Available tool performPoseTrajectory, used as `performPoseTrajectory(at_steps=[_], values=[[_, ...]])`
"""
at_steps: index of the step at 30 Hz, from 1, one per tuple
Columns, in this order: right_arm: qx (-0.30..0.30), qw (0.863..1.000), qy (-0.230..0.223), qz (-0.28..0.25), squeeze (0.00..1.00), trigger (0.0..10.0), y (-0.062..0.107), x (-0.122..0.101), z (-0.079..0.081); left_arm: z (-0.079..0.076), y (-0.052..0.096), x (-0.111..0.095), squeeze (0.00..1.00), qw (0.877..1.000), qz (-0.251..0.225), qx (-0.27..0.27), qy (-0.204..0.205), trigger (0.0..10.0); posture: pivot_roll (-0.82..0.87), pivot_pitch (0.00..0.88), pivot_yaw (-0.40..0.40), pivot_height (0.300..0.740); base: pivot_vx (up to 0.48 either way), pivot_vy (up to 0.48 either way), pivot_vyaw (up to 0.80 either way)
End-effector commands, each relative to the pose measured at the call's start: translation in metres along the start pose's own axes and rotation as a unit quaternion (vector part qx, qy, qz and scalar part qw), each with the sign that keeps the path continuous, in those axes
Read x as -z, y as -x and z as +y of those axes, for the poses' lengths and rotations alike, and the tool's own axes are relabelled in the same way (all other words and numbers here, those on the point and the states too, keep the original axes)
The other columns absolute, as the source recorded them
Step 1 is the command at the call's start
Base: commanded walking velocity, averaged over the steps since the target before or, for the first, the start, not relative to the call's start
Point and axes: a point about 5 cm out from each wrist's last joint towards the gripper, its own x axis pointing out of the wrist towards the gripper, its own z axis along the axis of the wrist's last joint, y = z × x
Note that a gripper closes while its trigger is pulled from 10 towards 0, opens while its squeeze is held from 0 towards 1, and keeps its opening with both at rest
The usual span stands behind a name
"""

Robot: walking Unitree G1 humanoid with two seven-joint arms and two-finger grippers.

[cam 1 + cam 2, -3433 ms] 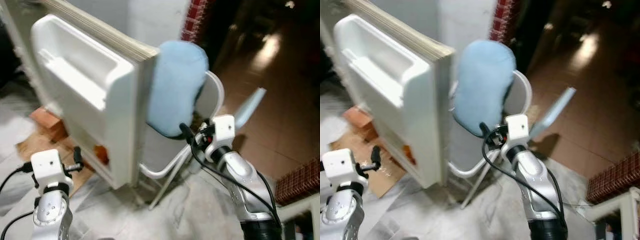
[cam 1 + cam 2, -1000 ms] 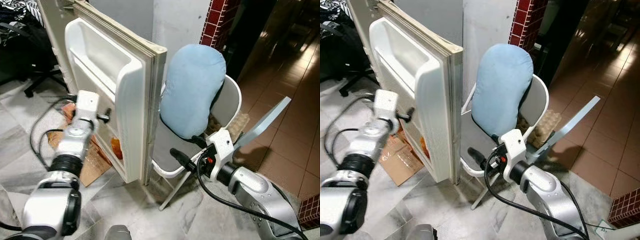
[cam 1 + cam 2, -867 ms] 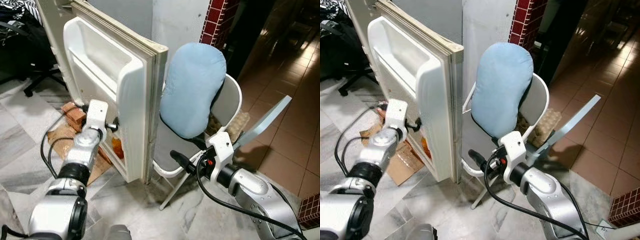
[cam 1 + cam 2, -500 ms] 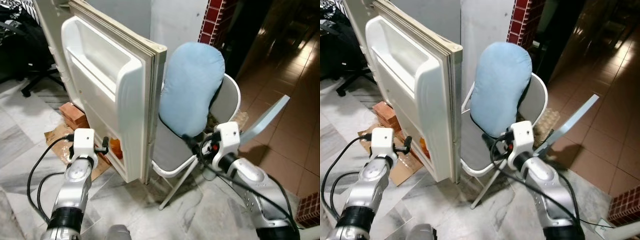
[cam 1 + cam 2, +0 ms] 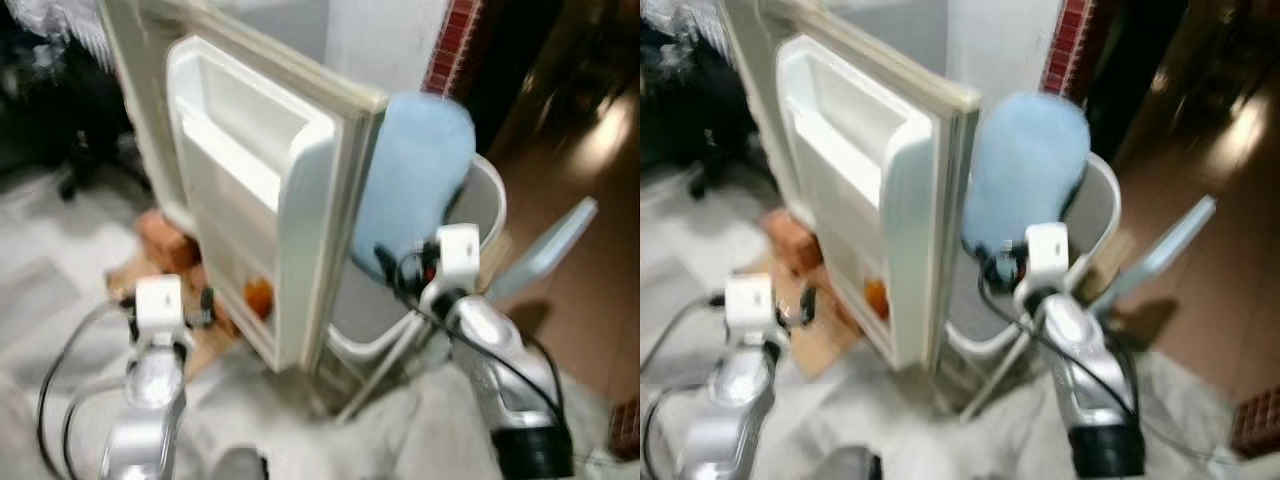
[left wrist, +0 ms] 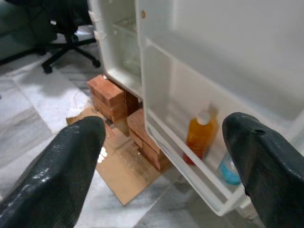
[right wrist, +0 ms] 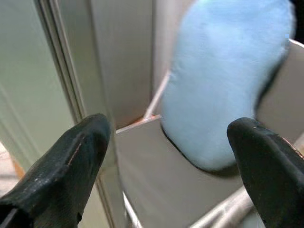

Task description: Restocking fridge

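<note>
Marble floor (image 5: 60, 300) with bricks (image 6: 110, 97) and cardboard (image 6: 118, 161) is seen at lower left. Fridge door (image 5: 270, 200), swung open at frame centre, is recorded with an orange bottle (image 6: 198, 137) standing in its lowest shelf. White chair (image 5: 480, 210) with blue cushion (image 5: 415, 190) is set right of centre. Left gripper (image 6: 166, 156), fingers spread and empty, is aimed at the door shelf. Right gripper (image 7: 166, 156), likewise spread and empty, is held before the cushion.
</note>
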Motion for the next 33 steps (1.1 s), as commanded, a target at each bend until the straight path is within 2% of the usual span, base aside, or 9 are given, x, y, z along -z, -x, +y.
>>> performPoseTrajectory(at_steps=[1, 10, 14, 16, 19, 21, 23, 27, 33], values=[[0.022, 1.0, 0.012, -0.017, 0.0, 10.0, -0.005, -0.008, -0.003, 0.009, 0.002, -0.01, 0.0, 1.0, -0.017, -0.025, 0.002, 10.0, 0.1, 0.0, -0.064, 0.74, 0.0, 0.0, 0.0], [0.061, 0.997, 0.009, -0.036, 0.0, 10.0, -0.009, -0.013, -0.009, 0.027, 0.023, -0.009, 0.0, 0.997, -0.029, -0.068, 0.03, 10.0, 0.13, 0.0, -0.078, 0.74, 0.0, 0.0, 0.0], [0.063, 0.997, 0.011, -0.045, 0.0, 10.0, -0.007, -0.014, -0.008, 0.02, 0.039, -0.012, 0.0, 0.998, -0.059, -0.035, 0.018, 10.0, 0.13, 0.0, -0.086, 0.74, 0.0, 0.0, 0.0], [0.06, 0.997, 0.011, -0.04, 0.0, 10.0, -0.003, -0.008, -0.008, 0.015, 0.058, 0.012, 0.0, 1.0, -0.022, 0.016, 0.003, 10.0, 0.13, 0.0, -0.09, 0.74, 0.0, 0.0, 0.0], [0.054, 0.997, 0.013, -0.045, 0.0, 10.0, -0.002, -0.008, -0.008, 0.022, 0.058, 0.028, 0.0, 1.0, 0.02, 0.011, 0.02, 10.0, 0.13, 0.0, -0.096, 0.74, 0.0, 0.0, 0.0], [0.057, 0.997, 0.005, -0.057, 0.0, 10.0, -0.004, -0.011, -0.008, 0.033, 0.052, 0.043, 0.0, 0.996, 0.062, -0.017, 0.063, 10.0, 0.13, 0.0, -0.097, 0.74, 0.0, 0.0, 0.0], [0.057, 0.996, 0.004, -0.065, 0.0, 10.0, -0.005, -0.013, -0.008, 0.036, 0.05, 0.043, 0.0, 0.998, 0.051, -0.02, 0.043, 10.0, 0.12, 0.0, -0.097, 0.74, 0.0, 0.0, 0.0], [0.053, 0.994, 0.016, -0.096, 0.0, 10.0, -0.009, -0.022, -0.008, 0.046, 0.042, 0.042, 0.0, 0.999, -0.033, -0.003, -0.022, 10.0, 0.12, 0.0, -0.107, 0.74, 0.0, 0.0, 0.0], [0.047, 0.993, 0.018, -0.102, 0.0, 10.0, -0.014, -0.023, -0.01, 0.042, 0.04, 0.068, 0.0, 1.0, -0.003, 0.013, -0.02, 10.0, 0.12, 0.0, -0.133, 0.74, 0.0, 0.0, 0.0]])
